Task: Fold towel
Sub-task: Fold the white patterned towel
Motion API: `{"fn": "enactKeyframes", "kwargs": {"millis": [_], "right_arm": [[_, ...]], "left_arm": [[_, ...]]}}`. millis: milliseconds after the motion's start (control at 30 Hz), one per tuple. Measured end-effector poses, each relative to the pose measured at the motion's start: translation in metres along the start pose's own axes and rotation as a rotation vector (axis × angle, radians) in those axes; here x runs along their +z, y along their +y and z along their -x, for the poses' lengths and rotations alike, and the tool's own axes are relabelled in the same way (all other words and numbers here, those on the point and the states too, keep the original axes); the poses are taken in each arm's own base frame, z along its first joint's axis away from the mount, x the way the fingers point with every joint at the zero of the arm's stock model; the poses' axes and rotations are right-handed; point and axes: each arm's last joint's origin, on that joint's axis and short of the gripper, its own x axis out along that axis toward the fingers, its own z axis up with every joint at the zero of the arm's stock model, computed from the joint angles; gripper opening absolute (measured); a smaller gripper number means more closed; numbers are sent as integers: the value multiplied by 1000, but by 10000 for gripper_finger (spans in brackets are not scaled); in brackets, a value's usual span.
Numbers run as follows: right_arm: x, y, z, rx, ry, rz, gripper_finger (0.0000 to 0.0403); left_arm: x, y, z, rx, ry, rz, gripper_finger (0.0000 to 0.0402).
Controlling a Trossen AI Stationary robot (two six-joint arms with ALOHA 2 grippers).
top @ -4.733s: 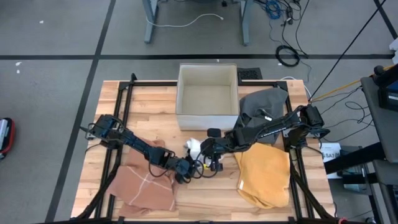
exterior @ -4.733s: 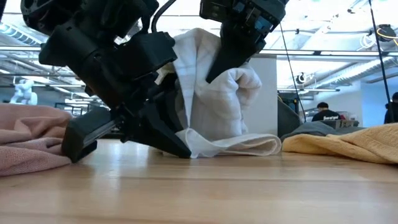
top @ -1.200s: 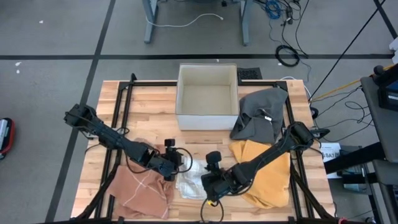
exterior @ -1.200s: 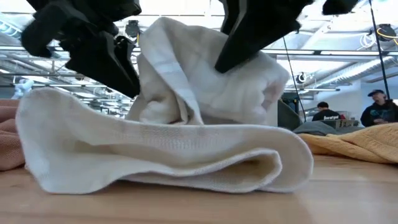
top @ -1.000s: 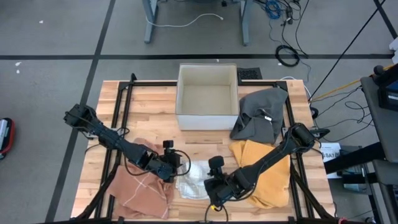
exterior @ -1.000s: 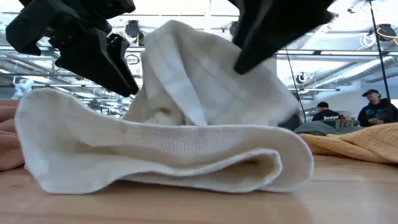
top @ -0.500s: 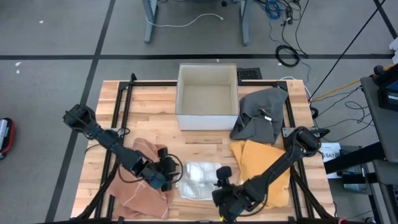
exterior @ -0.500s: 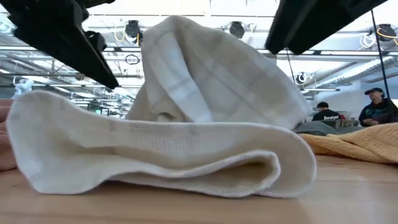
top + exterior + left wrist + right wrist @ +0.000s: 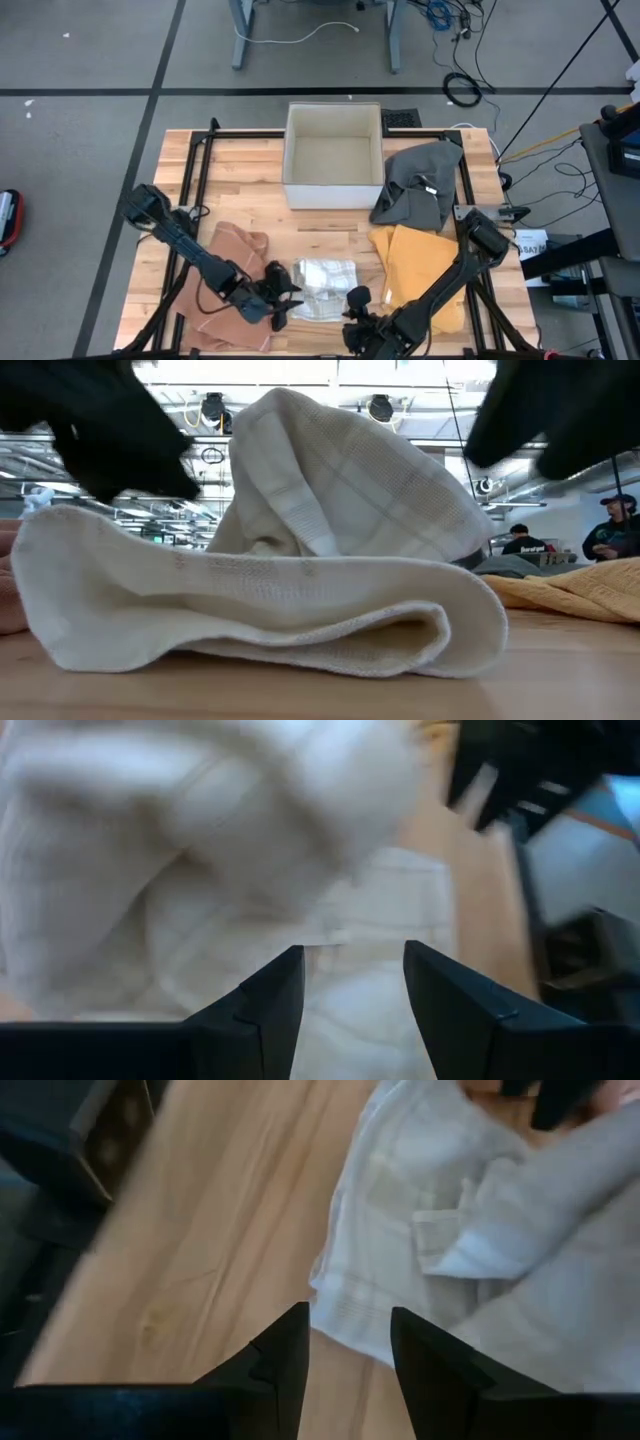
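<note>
A white towel [image 9: 322, 288] lies crumpled on the wooden table near its front edge. In the low view the towel [image 9: 270, 590] is a flat folded layer on the wood with a hump bunched on top. My left gripper [image 9: 283, 303] stands open at the towel's near left corner. The left wrist view shows the towel [image 9: 250, 870] beyond the gripper's [image 9: 350, 990] fingers. My right gripper [image 9: 353, 318] stands open just off the towel's near right corner. In the right wrist view the towel's hemmed edge [image 9: 345, 1305] lies just ahead of that gripper [image 9: 350, 1355].
A pink cloth [image 9: 230, 280] lies left of the towel, a yellow cloth [image 9: 420, 270] right of it and a grey cloth [image 9: 420, 185] behind that. A white open box [image 9: 334, 158] stands at the far middle. Black frame rails [image 9: 190, 200] run along both sides.
Both grippers have drawn back from above the towel's hump toward the table's near edge, the left rising and the right sinking a little, now open. My left gripper has rolled about its own line. The towel has been let go and lies on the table in its crumpled fold.
</note>
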Motion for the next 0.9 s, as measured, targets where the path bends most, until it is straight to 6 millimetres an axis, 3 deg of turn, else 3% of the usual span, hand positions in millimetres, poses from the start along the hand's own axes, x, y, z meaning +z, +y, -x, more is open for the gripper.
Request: {"fn": "enactKeyframes", "kwargs": {"millis": [233,567,900], "right_arm": [[-13,12,-32,-119,12,60,130],[-7,-4,-43,-201,-6,17,130],[-8,-4,-46,-193,-15,-2,130]], "left_arm": [[-14,-8,-11,7,-100,47,179],[-13,-5,-31,81,-200,63,179],[2,-17,-47,99,-234,-5,178]]}}
